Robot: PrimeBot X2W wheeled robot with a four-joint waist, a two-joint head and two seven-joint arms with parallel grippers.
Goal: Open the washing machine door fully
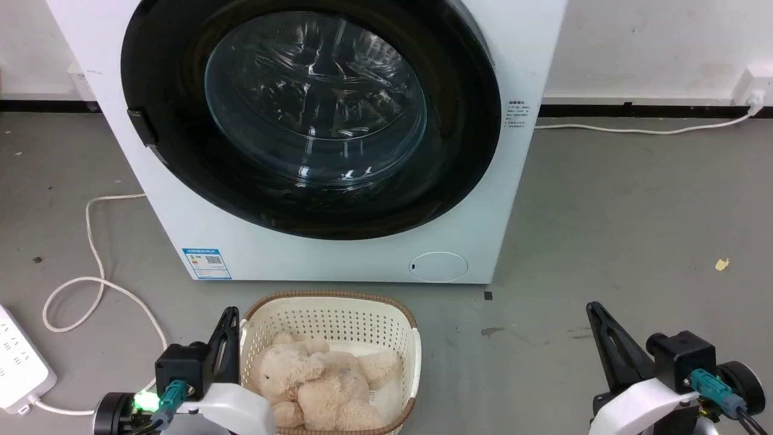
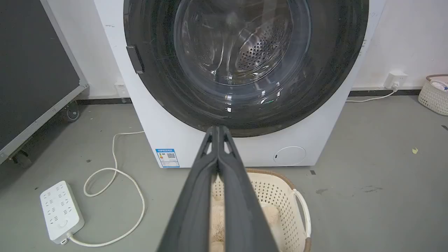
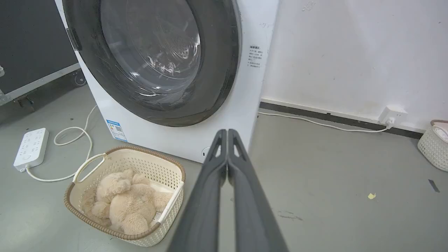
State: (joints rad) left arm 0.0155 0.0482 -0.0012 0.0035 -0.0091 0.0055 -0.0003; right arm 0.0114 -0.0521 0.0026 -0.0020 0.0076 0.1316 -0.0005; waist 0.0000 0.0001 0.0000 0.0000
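The washing machine door (image 1: 311, 115) sat flush against the white machine, with a dark tab (image 1: 142, 125) on its left rim. A basket (image 1: 329, 297) stood just before it, and bare floor (image 1: 628, 217) lay open to the right. The left gripper (image 1: 229, 314) and right gripper (image 1: 595, 309) hung low, fingers pressed together. The left wrist view took in a dark wheeled panel (image 2: 31, 70); the right, a second basket (image 3: 433, 148).

Washing machine door (image 1: 311, 115), round glossy black disc, bulging clear glass centre, shut flush against the white front
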